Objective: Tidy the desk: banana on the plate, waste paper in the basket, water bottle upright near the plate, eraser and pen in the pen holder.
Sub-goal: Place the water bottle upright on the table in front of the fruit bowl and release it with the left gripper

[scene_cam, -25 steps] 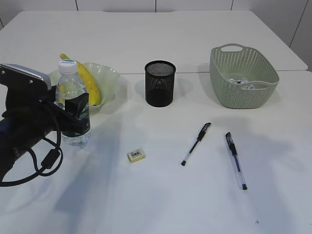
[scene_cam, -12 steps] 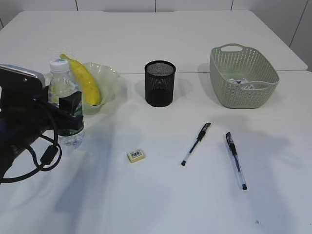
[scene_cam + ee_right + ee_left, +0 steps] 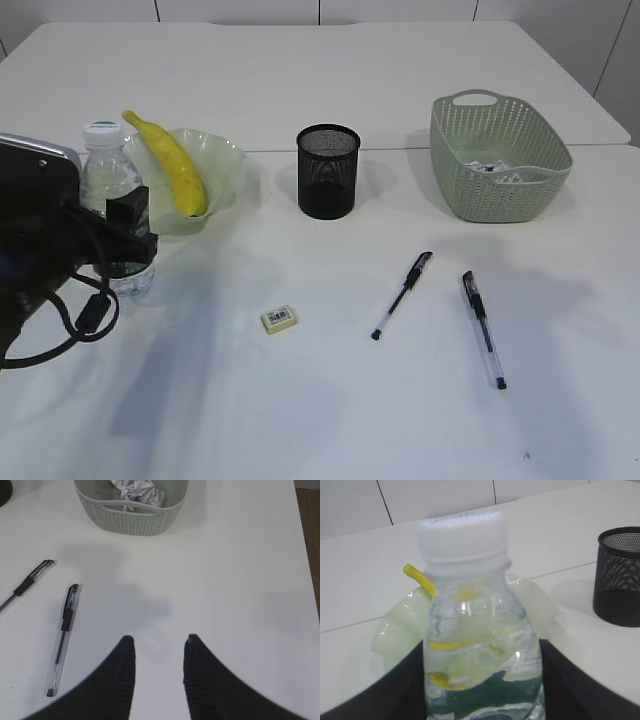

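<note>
Two pens lie loose on the bench. At the left edge the left gripper (image 3: 128,235) clasps the water bottle (image 3: 112,200), upright, cap up, just beside the plate (image 3: 225,160), where the banana (image 3: 170,165) lies with its stem toward the far-left corner. The black mesh pen holder (image 3: 328,171) stands mid-bench; the eraser (image 3: 279,318) lies nearer the front. Each pen (image 3: 402,294) (image 3: 483,327) runs front to back. The basket (image 3: 500,155), toward the right edge, holds waste paper (image 3: 137,491). The right gripper (image 3: 157,652) hovers parted, grasping nothing.
</note>
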Controlling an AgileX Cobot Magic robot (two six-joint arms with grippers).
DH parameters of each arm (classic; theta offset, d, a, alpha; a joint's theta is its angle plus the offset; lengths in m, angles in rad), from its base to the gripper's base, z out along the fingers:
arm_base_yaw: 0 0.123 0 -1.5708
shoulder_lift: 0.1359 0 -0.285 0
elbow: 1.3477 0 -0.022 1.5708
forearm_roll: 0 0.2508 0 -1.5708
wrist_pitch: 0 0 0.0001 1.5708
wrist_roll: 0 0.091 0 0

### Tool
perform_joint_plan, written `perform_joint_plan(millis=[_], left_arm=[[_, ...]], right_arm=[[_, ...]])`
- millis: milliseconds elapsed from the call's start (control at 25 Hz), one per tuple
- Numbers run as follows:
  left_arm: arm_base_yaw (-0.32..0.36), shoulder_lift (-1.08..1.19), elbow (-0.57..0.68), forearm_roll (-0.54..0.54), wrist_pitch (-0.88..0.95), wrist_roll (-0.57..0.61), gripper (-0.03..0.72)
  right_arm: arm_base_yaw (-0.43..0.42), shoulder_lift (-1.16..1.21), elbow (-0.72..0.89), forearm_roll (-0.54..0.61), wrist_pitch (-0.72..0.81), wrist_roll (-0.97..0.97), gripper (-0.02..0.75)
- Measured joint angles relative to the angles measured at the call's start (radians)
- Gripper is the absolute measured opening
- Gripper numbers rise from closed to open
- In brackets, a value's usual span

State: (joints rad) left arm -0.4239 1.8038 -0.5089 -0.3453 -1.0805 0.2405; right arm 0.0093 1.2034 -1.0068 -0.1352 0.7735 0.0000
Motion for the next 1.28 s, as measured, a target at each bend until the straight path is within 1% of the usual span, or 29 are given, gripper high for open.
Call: perform_joint_plan(millis=[240, 400, 520, 720, 1280], left_arm=[[0.073, 0.0, 0.0, 0.012, 0.0, 0.006, 0.415], [0.092, 0.028, 0.0, 0.034, -0.01, 0.006, 0.415], [0.095, 0.076, 0.0, 0.038, -0.01, 0.006, 0.415], [0.095, 0.123, -0.017, 0.046, -0.062, -0.003, 0.414], [0.095, 0.131, -0.017, 0.048, -0.078, -0.005, 0.414]], right_arm=[[0.0, 0.0, 0.0, -0.002, 0.0, 0.0, 0.251], [0.0, 0.0, 0.0, -0.004, 0.0, 0.0, 0.251], [0.0, 0.0, 0.0, -0.004, 0.0, 0.0, 0.251], [0.0, 0.0, 0.0, -0.007, 0.0, 0.0, 0.251], [0.0, 0.0, 0.0, -0.007, 0.0, 0.0, 0.251]])
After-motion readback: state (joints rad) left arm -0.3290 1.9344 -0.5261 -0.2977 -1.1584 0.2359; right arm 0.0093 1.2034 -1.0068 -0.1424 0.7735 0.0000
